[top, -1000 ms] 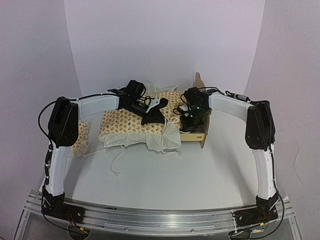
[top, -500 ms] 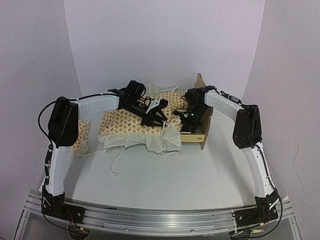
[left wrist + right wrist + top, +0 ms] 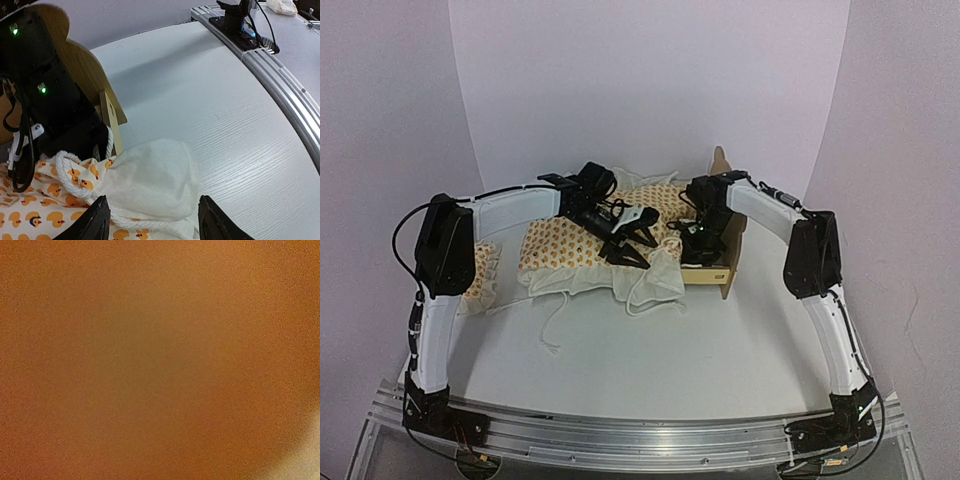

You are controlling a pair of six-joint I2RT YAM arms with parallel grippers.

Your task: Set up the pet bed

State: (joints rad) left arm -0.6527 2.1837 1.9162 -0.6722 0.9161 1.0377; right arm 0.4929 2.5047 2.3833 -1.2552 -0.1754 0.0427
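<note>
The pet bed's light-wood frame (image 3: 726, 268) stands at the back right, its rounded headboard (image 3: 720, 160) upright. The cream orange-print bedding (image 3: 565, 245) lies spread to the frame's left, one end over the frame. Its white corner (image 3: 150, 180) bulges beside the wooden frame (image 3: 112, 117). My left gripper (image 3: 632, 245) hovers over this corner, and its fingers (image 3: 97, 220) stand wide apart, open, clamping nothing. My right gripper (image 3: 697, 243) points down at the frame. The right wrist view is only an orange-brown blur, so its jaws are hidden. A ruffled pillow (image 3: 485, 275) lies under the left arm.
A thin white cord (image 3: 552, 330) trails from the bedding onto the white table (image 3: 650, 370). The aluminium base rail (image 3: 640, 435) runs along the near edge. A curved white backdrop (image 3: 650, 90) closes the back. The right arm's black wrist (image 3: 45, 100) sits close against the frame.
My left gripper has opened and let go of the bedding, whose white corner now sags by the frame. The right arm has kept its gripper at the frame.
</note>
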